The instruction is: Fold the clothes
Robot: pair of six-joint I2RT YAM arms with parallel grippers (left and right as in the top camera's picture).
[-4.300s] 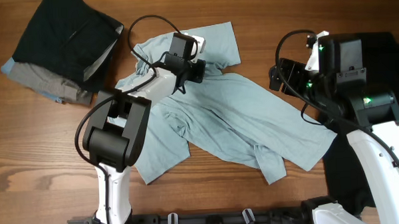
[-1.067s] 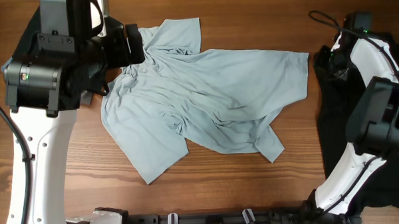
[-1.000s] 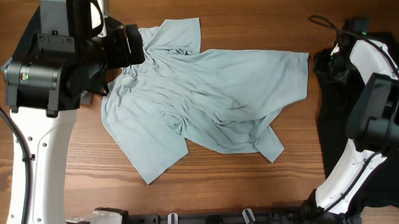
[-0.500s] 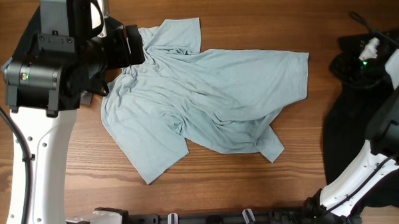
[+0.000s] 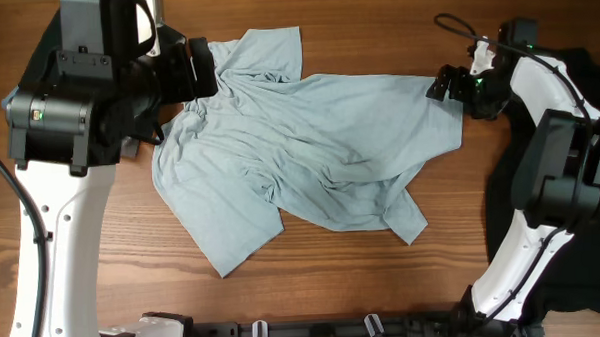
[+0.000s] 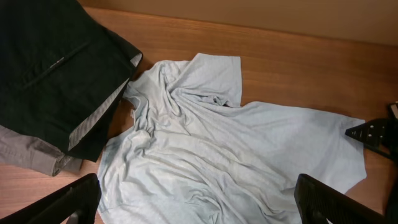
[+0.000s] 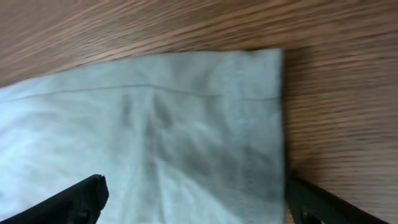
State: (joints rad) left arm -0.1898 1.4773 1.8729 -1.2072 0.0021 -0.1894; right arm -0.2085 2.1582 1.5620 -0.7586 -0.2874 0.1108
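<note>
The pale light-blue T-shirt (image 5: 319,148) lies spread and wrinkled across the middle of the table, one sleeve pointing to the far side. High over its left shoulder hangs my left gripper (image 5: 198,68), open, with nothing between its fingers; the left wrist view (image 6: 199,211) looks down on the T-shirt (image 6: 211,155). My right gripper (image 5: 447,86) is open just over the shirt's right hem corner. Up close, the hem corner (image 7: 249,93) lies flat on the wood between the spread fingers of the right gripper (image 7: 196,199), not gripped.
A pile of black clothes (image 6: 56,62) on a grey garment (image 6: 28,152) sits left of the shirt, largely hidden under my left arm from overhead. Another black garment (image 5: 507,231) covers the table's right side. Bare wood (image 5: 334,287) runs along the front edge.
My right gripper swung out right over the black garment, then came back left to the shirt's hem corner. The left arm let go of the shirt and rose.
</note>
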